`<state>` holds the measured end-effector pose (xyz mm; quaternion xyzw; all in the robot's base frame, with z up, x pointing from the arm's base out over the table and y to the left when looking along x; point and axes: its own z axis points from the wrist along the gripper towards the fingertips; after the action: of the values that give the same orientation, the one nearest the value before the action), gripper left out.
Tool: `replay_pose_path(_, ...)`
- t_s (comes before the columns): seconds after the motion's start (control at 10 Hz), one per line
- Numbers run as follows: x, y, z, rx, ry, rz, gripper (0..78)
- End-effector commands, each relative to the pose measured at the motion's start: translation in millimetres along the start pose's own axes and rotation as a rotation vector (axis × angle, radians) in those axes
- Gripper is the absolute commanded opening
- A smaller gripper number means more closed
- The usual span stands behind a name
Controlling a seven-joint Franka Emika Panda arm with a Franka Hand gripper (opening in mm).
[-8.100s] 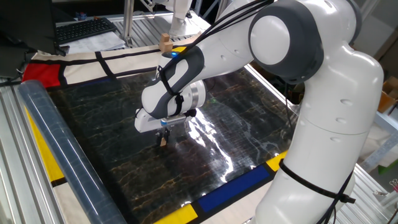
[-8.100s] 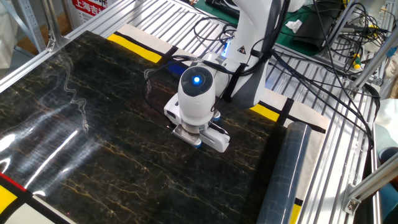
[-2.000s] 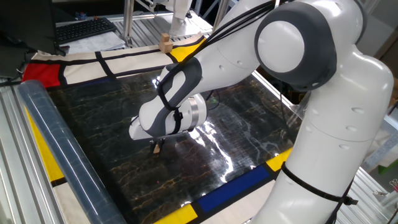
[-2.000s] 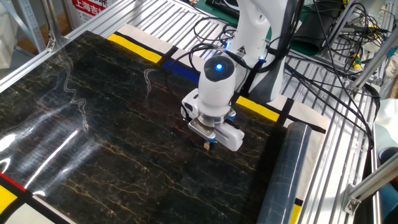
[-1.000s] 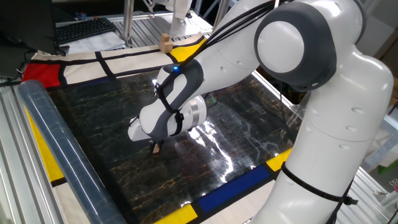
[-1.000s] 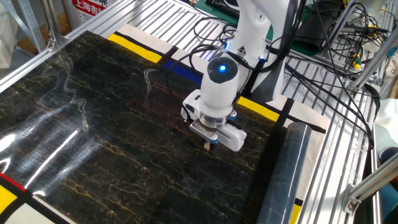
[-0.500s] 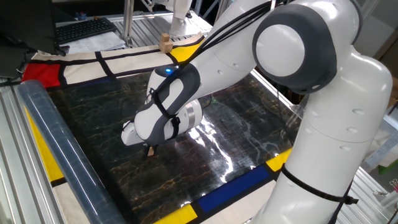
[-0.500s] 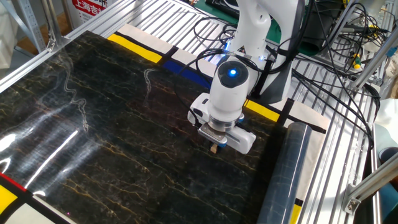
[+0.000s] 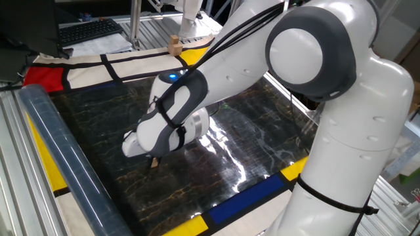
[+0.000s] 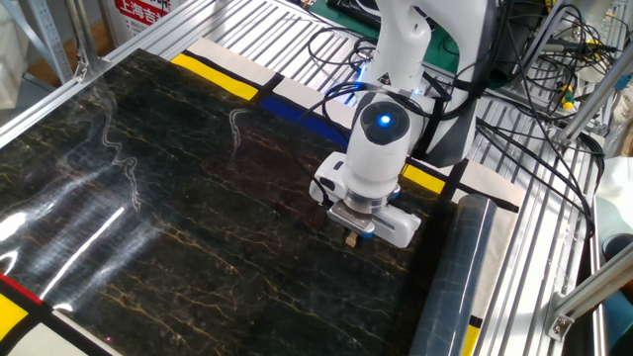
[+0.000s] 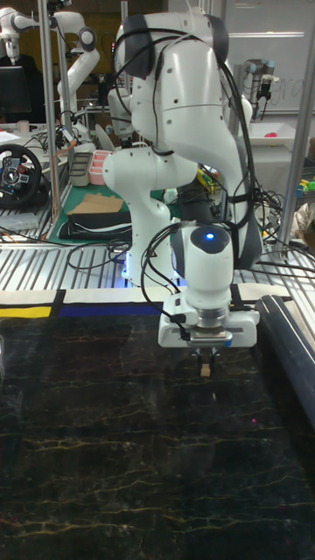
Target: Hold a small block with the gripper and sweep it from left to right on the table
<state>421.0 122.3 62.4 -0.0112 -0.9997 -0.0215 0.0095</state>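
Gripper (image 11: pixel 204 360): small dark two-finger tool beneath the white wrist of the arm (image 11: pixel 184 114), pointing straight down at the table; fingers pressed in on the small block, pinching it between their tips. Seen also in the one fixed view (image 9: pixel 154 160) left of centre of the frame, and in the other fixed view (image 10: pixel 351 233) right of centre.

Small block (image 11: pixel 204 370): tiny light-tan cube, held at the fingertips, at or just above the table surface; whether it touches the sheet cannot be told. Visible in the other fixed view (image 10: pixel 351 238) as a pale speck under the wrist, and in the one fixed view (image 9: pixel 154 163) below the grey-and-white wrist.

Table (image 10: pixel 148 218): glossy black marble-patterned sheet with brownish veins, strong white glare at the left of the other fixed view. Bordered by a blue panel (image 11: pixel 109 310) and a yellow panel (image 11: pixel 26 311) along the upper edge in the tall fixed view; a red panel (image 9: pixel 44 75) sits at the upper left of the one fixed view.

Dark roll (image 10: pixel 453 277): long glossy cylinder lying along the table's edge, lower right of the other fixed view, near the gripper but apart from it.

Larger tan wooden block (image 9: pixel 174 45): at the upper centre of the one fixed view, on the border panels, well apart from the gripper.

Blue light (image 11: pixel 208 235): lit on the wrist housing.
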Motion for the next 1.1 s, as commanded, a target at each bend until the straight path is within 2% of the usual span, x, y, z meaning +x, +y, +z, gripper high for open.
replay_pose_path(0.1, 19.7, 26.9, 13.2, -0.006, 0.04, -0.023, 1.1)
replay_pose_path(0.3, 18.3, 27.0, 12.3, -0.013, 0.026, -0.02, 1.1)
replay_pose_path(0.8, 10.6, 24.5, -3.3, -0.002, 0.032, -0.03, 1.1)
replay_pose_path(1.1, 9.5, 24.1, -5.4, 0.0, 0.031, -0.026, 1.1)
